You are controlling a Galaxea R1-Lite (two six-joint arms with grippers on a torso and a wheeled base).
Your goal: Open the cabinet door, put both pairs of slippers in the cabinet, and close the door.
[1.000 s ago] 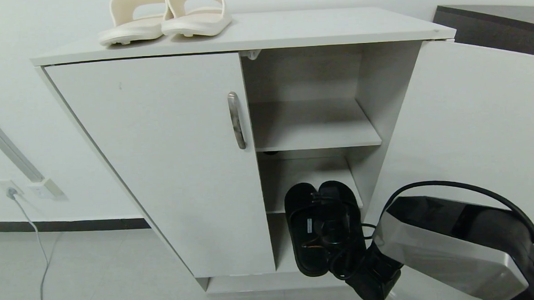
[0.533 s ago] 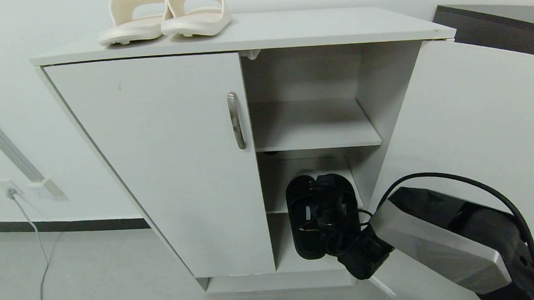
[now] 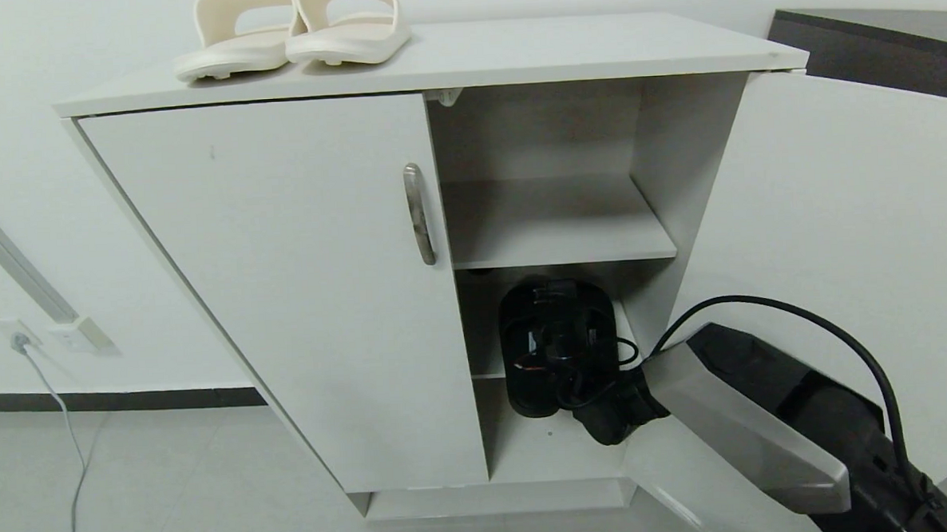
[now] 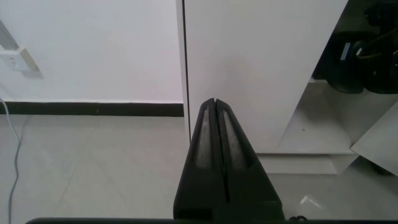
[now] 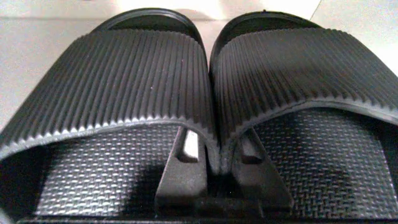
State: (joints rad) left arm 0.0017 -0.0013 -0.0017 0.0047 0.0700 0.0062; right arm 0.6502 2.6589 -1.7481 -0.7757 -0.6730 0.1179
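Partly inside the cabinet (image 3: 680, 141), right hand (image 5: 214, 167) grips black slippers (image 5: 124, 93).

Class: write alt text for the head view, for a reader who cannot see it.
The right gripper holds a pair of black ribbed rubber slippers in the open right half of a white cabinet. Cream slide slippers sit on top.

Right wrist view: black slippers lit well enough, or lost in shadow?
Right wrist view: black slippers evenly lit, strap ribs and footbed pattern plain, shadow only under the straps by the right claw. Head view: dark in the shaded lower cabinet.
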